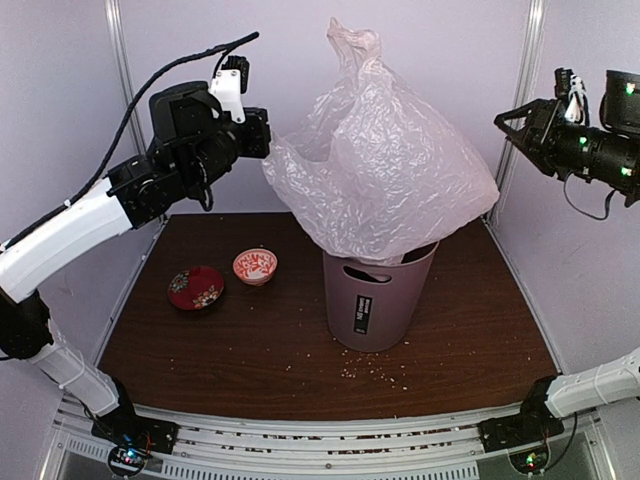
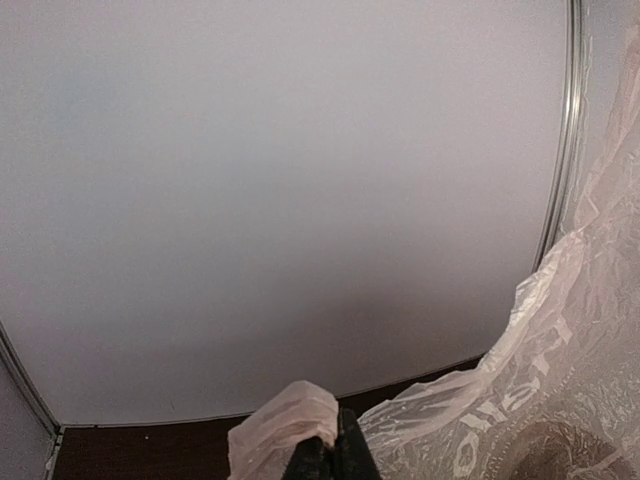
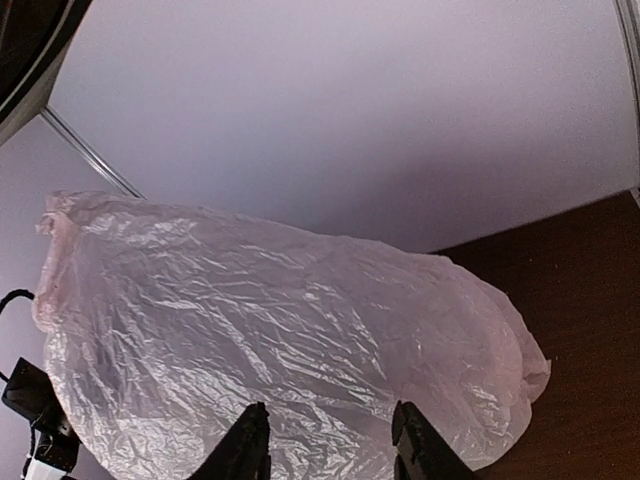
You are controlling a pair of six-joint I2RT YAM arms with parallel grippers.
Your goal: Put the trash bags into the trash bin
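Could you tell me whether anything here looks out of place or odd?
The bag balloons high above the bin, only its lower edge inside, and crumbs lie scattered on the table before it.

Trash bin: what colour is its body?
The trash bin is dusty mauve-brown, best seen in the top external view.

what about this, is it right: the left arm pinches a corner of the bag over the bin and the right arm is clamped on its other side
Wrong about the right arm: the right wrist view shows its jaws open, and the top view shows it clear of the bag. The left arm does pinch a corner over the bin.
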